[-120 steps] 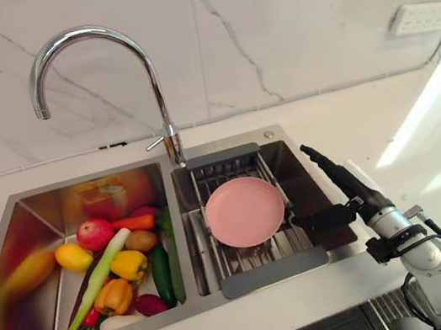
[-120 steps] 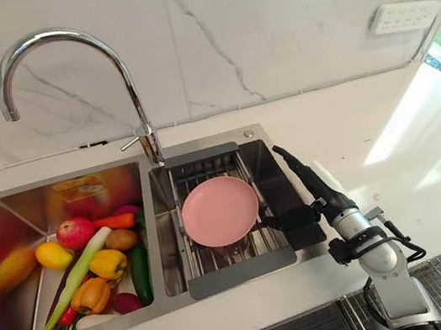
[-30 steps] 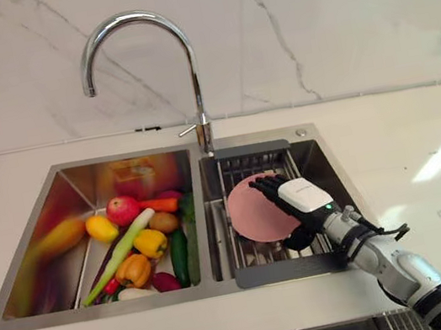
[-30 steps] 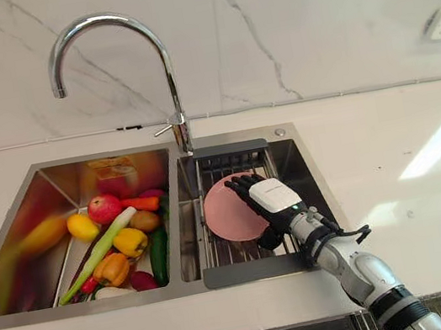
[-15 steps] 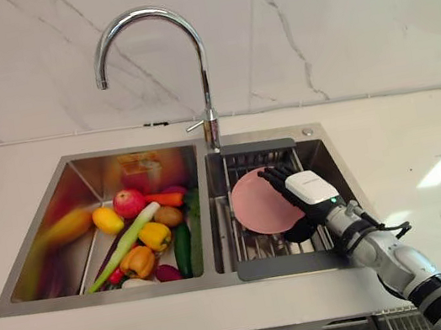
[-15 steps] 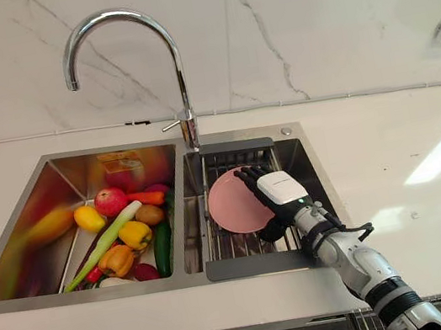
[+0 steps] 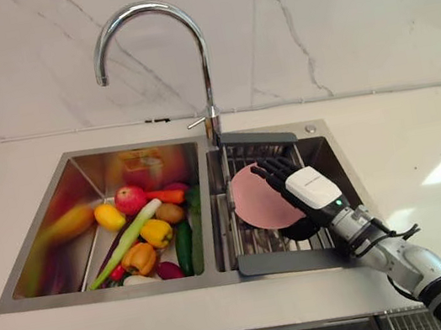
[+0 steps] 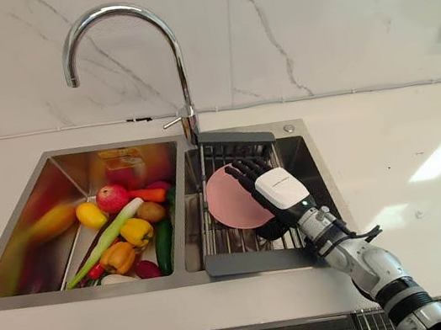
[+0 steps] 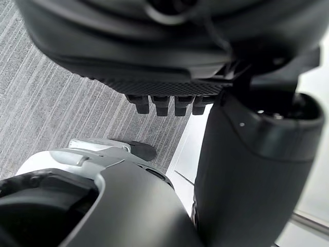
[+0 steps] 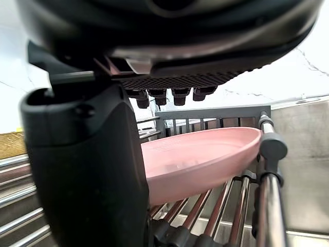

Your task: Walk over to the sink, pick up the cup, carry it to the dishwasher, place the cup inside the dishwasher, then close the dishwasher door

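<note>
Right hand (image 7: 315, 189), centre-right at the sink (image 7: 115, 295), is spread wide around a pink plate (image 7: 253, 202), not pinching yet. Left hand (image 9: 154, 51) relaxed, empty. 4 steps remain: picking up, carrying, loading, closing.

**Sink area: colours and patterns**

- Wall (image 7: 348, 14) — white marble with thin grey veins.
- Counter (image 7: 429, 137): plain white.
- Sink (image 7: 106, 294): brushed silver steel.
- Faucet (image 7: 207, 73): mirror chrome.
- Rack (image 7: 284, 260): dark grey frame, silver bars.
- Plate (image 7: 256, 197): plain pink.
- Right hand (image 7: 312, 190): black fingers, white back cover.
- Left hand (image 9: 154, 46): black.
- Apple (image 7: 130, 200): red.
- Lemon (image 7: 110, 216): yellow.
- Carrot (image 7: 169, 196): orange.
- Potato (image 7: 170, 213): brown.
- Leek (image 7: 127, 243): pale green fading to white.
- Cucumber (image 7: 184, 246): dark green.
- 2 peppers — yellow pepper (image 7: 156, 232) and orange pepper (image 7: 139, 259).
- Floor (image 9: 46, 113): grey with fine stripes.
</note>
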You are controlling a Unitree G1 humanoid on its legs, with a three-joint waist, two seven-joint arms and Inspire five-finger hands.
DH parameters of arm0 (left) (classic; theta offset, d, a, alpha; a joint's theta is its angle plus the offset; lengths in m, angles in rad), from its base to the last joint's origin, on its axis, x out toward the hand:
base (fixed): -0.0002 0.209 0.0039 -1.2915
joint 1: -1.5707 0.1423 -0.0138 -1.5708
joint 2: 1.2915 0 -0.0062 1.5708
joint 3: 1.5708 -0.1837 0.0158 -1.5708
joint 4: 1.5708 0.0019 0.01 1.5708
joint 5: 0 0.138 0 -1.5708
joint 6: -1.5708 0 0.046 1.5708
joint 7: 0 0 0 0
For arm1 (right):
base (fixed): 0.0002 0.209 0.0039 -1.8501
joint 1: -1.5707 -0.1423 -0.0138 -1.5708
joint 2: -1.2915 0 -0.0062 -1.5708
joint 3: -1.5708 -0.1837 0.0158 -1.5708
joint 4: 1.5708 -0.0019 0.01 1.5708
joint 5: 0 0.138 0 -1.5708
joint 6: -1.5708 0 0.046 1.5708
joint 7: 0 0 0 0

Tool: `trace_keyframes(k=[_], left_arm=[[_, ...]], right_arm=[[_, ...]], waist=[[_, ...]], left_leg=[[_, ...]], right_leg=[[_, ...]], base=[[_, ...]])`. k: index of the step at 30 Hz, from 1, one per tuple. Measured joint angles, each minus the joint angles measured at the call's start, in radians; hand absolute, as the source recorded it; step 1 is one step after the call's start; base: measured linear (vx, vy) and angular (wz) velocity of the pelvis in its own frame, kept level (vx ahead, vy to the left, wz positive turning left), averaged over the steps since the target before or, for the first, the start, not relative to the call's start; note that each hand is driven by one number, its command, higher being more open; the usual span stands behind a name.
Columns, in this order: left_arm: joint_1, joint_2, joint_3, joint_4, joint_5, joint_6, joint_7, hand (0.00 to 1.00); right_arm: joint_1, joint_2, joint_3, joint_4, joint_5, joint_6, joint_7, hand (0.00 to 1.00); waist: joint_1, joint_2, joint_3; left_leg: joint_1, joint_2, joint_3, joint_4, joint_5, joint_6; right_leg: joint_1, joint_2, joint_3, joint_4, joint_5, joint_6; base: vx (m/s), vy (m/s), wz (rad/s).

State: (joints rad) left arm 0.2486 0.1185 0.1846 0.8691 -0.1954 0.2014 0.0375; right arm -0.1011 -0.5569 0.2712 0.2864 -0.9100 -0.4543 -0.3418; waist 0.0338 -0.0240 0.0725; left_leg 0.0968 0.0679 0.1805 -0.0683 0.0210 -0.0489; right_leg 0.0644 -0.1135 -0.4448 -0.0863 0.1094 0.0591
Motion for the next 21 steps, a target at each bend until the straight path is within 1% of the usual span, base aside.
trace_keyframes(k=[4,8,12,15,16,21], left_arm=[[0.000,0.008,-0.024,0.000,0.000,-0.011,0.000,1.00],[0.000,0.012,-0.034,0.001,0.000,-0.013,0.000,1.00],[0.000,0.013,-0.034,0.001,-0.001,-0.013,0.000,1.00],[0.000,0.012,-0.035,0.002,-0.002,-0.012,-0.001,1.00],[0.000,0.011,-0.035,0.002,-0.002,-0.010,-0.002,1.00],[0.000,0.003,-0.034,0.007,-0.012,-0.006,-0.002,1.00]], right_arm=[[0.005,-0.001,-0.001,0.000,0.001,0.009,-0.012,1.00],[0.013,0.009,-0.010,0.000,0.008,0.031,-0.012,1.00],[0.013,0.022,-0.021,-0.001,0.054,0.073,0.038,1.00],[0.013,0.047,-0.041,-0.010,0.072,0.125,0.104,1.00],[0.010,0.051,-0.042,-0.020,0.084,0.165,0.145,1.00],[0.003,0.051,-0.043,-0.041,0.110,0.233,0.203,1.00]], waist=[[0.001,0.005,0.003],[0.001,0.006,0.003],[0.001,0.006,0.002],[0.001,0.008,0.000],[0.001,0.010,0.000],[0.001,0.018,-0.015]], left_leg=[[-0.002,0.000,-0.004,0.000,0.002,0.000],[-0.002,-0.001,-0.007,0.000,0.004,0.000],[-0.002,-0.002,-0.009,-0.001,0.007,0.000],[-0.002,-0.001,-0.009,-0.001,0.009,-0.001],[-0.002,0.000,-0.008,-0.002,0.009,-0.001],[-0.008,-0.004,-0.003,-0.010,0.012,-0.005]], right_leg=[[0.000,0.000,-0.004,0.000,0.000,0.000],[0.002,-0.001,-0.007,0.000,0.000,0.000],[0.002,-0.001,-0.008,0.000,0.000,0.000],[0.002,-0.001,-0.007,0.000,0.000,0.000],[0.001,-0.002,-0.007,-0.001,-0.001,0.001],[-0.010,-0.005,-0.001,-0.002,0.003,0.001]], base=[[-0.01,0.001,0.02],[0.00,0.002,0.01],[0.00,0.001,0.01],[0.00,0.000,0.00],[0.00,0.000,0.00],[0.00,0.000,-0.01]])
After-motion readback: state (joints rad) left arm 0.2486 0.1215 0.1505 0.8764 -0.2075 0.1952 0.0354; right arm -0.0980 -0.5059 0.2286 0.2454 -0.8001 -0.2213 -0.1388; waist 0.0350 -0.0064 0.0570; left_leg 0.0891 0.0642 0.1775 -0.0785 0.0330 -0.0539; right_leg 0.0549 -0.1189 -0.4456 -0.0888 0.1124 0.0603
